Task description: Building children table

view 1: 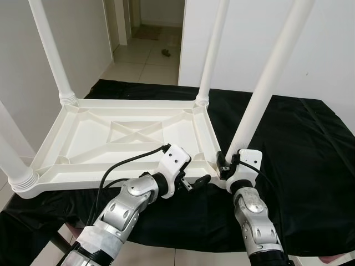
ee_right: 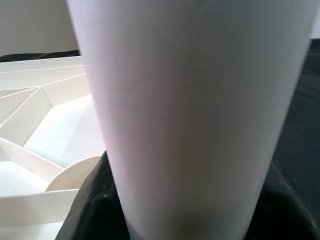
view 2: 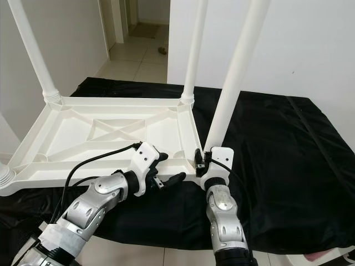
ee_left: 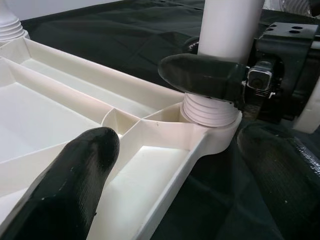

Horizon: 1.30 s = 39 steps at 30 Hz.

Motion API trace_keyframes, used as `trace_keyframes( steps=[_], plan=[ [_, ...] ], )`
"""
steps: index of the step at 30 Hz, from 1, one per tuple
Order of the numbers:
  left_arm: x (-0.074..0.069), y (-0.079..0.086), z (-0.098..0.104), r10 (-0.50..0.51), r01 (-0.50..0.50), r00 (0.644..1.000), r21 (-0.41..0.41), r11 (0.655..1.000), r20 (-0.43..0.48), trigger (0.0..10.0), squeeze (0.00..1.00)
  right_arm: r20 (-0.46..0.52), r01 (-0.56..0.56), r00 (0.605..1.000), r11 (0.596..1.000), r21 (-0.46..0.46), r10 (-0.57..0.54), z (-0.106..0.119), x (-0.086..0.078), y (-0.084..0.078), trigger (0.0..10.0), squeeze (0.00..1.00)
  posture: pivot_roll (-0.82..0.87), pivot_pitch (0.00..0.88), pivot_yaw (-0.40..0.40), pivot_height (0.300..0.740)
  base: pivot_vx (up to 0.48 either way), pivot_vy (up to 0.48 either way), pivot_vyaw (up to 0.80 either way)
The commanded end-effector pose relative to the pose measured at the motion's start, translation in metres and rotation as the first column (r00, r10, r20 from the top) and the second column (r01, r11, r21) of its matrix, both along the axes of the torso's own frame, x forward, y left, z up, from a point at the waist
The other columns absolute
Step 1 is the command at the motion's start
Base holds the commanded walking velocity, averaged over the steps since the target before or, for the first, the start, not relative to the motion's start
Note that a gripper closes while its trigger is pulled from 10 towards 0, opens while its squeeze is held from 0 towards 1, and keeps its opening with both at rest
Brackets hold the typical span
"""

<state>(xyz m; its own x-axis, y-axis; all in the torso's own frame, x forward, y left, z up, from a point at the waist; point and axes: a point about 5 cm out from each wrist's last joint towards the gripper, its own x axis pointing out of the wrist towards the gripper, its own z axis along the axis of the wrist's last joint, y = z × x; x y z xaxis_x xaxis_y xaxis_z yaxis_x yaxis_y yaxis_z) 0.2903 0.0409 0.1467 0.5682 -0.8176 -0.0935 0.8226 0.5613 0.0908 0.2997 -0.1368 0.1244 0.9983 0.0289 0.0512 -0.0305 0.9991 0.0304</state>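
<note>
A white plastic table (view 1: 89, 138) lies upside down on a black cloth (view 1: 299, 166), its legs pointing up. My right gripper (view 1: 226, 164) is shut on the near right leg (view 1: 266, 83), just above its threaded collar (ee_left: 207, 111); in the right wrist view this leg (ee_right: 190, 115) is pressed close to the camera. My left gripper (ee_left: 145, 130) is open at that same corner. One finger (ee_left: 205, 75) is over the black cloth just outside the table's edge and the other finger (ee_left: 70, 185) hangs over the ribbed underside. The left gripper (view 1: 195, 172) holds nothing.
Three more legs stand at the far left (view 1: 52, 52), far right (view 1: 213, 50) and near left (view 1: 11, 160) corners. A doorway with a tiled floor (view 1: 147, 55) opens behind, between white walls. The cloth's front edge drops off just below my arms.
</note>
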Motion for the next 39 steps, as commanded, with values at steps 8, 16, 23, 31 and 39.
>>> trace_keyframes(
  steps=[8, 16, 23, 31, 39],
  plan=[
    [0.0, 0.001, 0.001, -0.014, 0.014, 1.0, 0.0, 1.0, 0.003, 10.0, 0.0, -0.092, -0.06, 0.994, 0.998, -0.017, 0.058, -0.015, -0.004, 0.01, 10.0, 1.0, 0.01, 0.0, -0.023, 0.74, 0.0, 0.0, 0.0],
    [-0.003, 0.0, -0.001, -0.023, 0.023, 1.0, 0.004, 1.0, -0.004, 10.0, 0.0, -0.067, -0.226, 0.973, 0.972, -0.057, 0.222, -0.005, 0.001, -0.008, 10.0, 1.0, 0.02, 0.0, -0.023, 0.74, 0.0, 0.0, 0.0],
    [-0.004, 0.001, -0.002, -0.027, 0.027, 1.0, 0.01, 1.0, -0.004, 10.0, 0.0, -0.066, -0.439, 0.898, 0.878, -0.192, 0.435, 0.006, 0.006, -0.025, 10.0, 0.0, 0.02, 0.0, -0.02, 0.74, 0.0, 0.0, 0.0],
    [-0.004, 0.002, 0.001, -0.023, 0.023, 1.0, 0.008, 1.0, -0.003, 10.0, 0.0, -0.081, -0.543, 0.836, 0.795, -0.271, 0.543, 0.006, 0.013, -0.03, 10.0, 0.0, 0.03, 0.0, -0.023, 0.74, 0.0, 0.0, 0.0],
    [-0.008, 0.002, 0.0, -0.024, 0.025, 1.0, 0.011, 1.0, -0.01, 10.0, 0.0, -0.072, -0.585, 0.802, 0.754, -0.299, 0.593, 0.005, 0.016, -0.035, 0.0, 0.0, 0.04, 0.0, -0.025, 0.74, 0.0, 0.0, 0.0]
  ],
)
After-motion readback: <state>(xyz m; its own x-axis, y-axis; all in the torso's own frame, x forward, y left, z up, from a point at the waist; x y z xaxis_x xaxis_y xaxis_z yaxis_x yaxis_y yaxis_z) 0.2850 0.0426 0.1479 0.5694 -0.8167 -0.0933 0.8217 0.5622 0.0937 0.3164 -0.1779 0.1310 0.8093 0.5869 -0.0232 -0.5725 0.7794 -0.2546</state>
